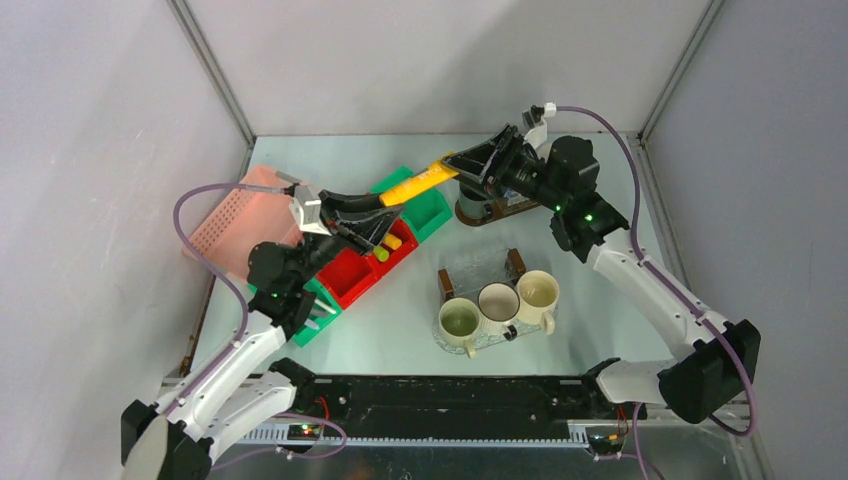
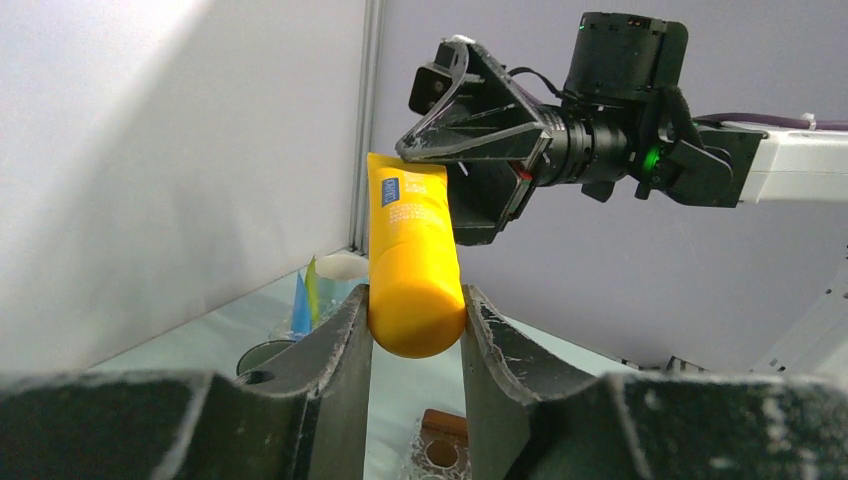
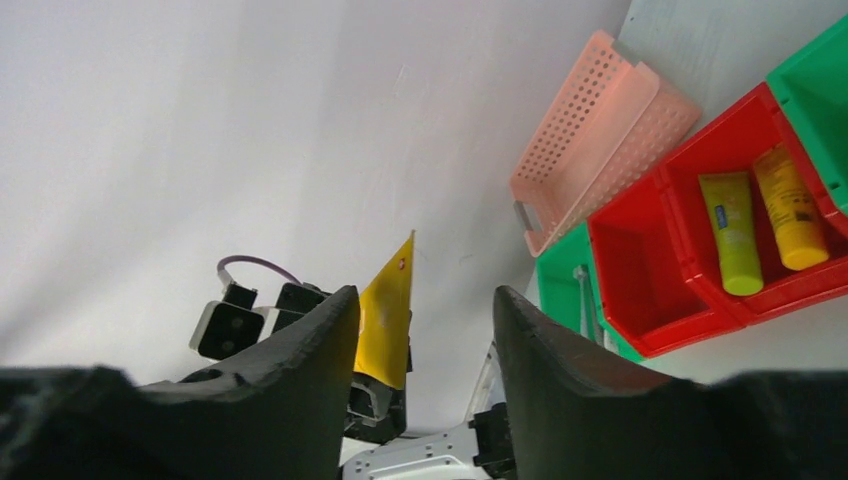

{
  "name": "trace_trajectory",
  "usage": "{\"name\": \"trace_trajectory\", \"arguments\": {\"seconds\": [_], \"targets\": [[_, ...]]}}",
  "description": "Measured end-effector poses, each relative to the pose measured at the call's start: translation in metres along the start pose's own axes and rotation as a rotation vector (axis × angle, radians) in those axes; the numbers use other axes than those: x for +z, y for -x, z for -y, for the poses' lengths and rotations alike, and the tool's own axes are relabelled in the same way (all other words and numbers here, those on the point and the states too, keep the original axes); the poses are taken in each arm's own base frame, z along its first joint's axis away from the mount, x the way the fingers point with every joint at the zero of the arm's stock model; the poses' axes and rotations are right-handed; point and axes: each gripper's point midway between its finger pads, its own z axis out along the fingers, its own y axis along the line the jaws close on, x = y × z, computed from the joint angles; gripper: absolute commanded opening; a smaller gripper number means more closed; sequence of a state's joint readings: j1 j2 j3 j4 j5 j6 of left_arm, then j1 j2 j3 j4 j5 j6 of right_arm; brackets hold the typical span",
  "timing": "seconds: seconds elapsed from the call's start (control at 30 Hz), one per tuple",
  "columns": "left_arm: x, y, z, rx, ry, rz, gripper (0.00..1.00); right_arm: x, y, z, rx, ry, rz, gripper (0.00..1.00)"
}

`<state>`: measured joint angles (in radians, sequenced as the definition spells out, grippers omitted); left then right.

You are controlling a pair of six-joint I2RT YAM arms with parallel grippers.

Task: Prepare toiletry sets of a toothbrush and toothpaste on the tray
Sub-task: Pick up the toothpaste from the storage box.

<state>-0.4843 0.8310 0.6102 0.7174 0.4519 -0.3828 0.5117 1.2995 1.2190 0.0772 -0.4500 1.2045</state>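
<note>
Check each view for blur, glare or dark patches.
Top external: even light, sharp throughout, though the pink basket glows slightly washed out. Left wrist: the left gripper's fingers are dark and soft up close, the yellow tube crisp. Right wrist: bright wall, the red bin sharp, right gripper's fingers shadowed.

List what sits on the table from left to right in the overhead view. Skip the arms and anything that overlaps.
pink basket → red bin → green-lined mug → white mug → cream mug
</note>
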Motion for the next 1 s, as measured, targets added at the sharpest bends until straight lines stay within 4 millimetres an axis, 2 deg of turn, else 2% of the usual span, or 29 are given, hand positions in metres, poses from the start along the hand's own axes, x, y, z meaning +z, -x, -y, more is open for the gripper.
{"name": "trace_trajectory", "arguments": {"seconds": [0.13,0.2,0.23,0.27,0.3,0.5,0.53,0.63,0.7,0.77,1.0], "targets": [[0.001,0.003,0.003,0.006,-0.012,0.010,0.00,0.000,-0.002,-0.002,0.004,0.005,-0.007,0.32],[0.001,0.003,0.003,0.005,-0.015,0.008,0.00,0.000,-0.002,-0.002,0.005,0.007,-0.009,0.19],[0.001,0.002,0.003,0.005,-0.015,0.008,0.01,0.000,-0.002,-0.003,0.004,0.009,-0.010,0.05],[0.001,0.002,0.003,0.004,-0.016,0.006,0.05,0.000,-0.002,-0.003,0.003,0.010,-0.011,0.01],[0.001,0.001,0.003,0.004,-0.017,0.004,0.09,0.000,-0.002,-0.003,0.002,0.010,-0.009,0.00],[0.000,-0.007,0.004,0.005,-0.027,-0.028,0.57,-0.008,0.000,-0.009,-0.032,0.011,0.009,0.00],[0.000,-0.009,0.004,0.010,-0.026,-0.036,0.61,-0.011,0.002,-0.010,-0.049,0.009,0.016,0.00],[-0.002,-0.016,0.001,0.017,-0.013,-0.064,0.85,-0.024,0.003,-0.010,-0.118,-0.011,0.031,0.00],[-0.005,-0.022,-0.001,0.016,0.000,-0.092,0.94,-0.032,0.007,-0.011,-0.156,-0.023,0.049,0.00],[-0.008,-0.029,-0.003,0.014,0.013,-0.124,0.99,-0.041,0.011,-0.010,-0.206,-0.041,0.069,0.00],[-0.026,-0.059,-0.020,-0.017,0.127,-0.273,1.00,-0.083,0.027,-0.002,-0.475,-0.148,0.149,0.00]]}}
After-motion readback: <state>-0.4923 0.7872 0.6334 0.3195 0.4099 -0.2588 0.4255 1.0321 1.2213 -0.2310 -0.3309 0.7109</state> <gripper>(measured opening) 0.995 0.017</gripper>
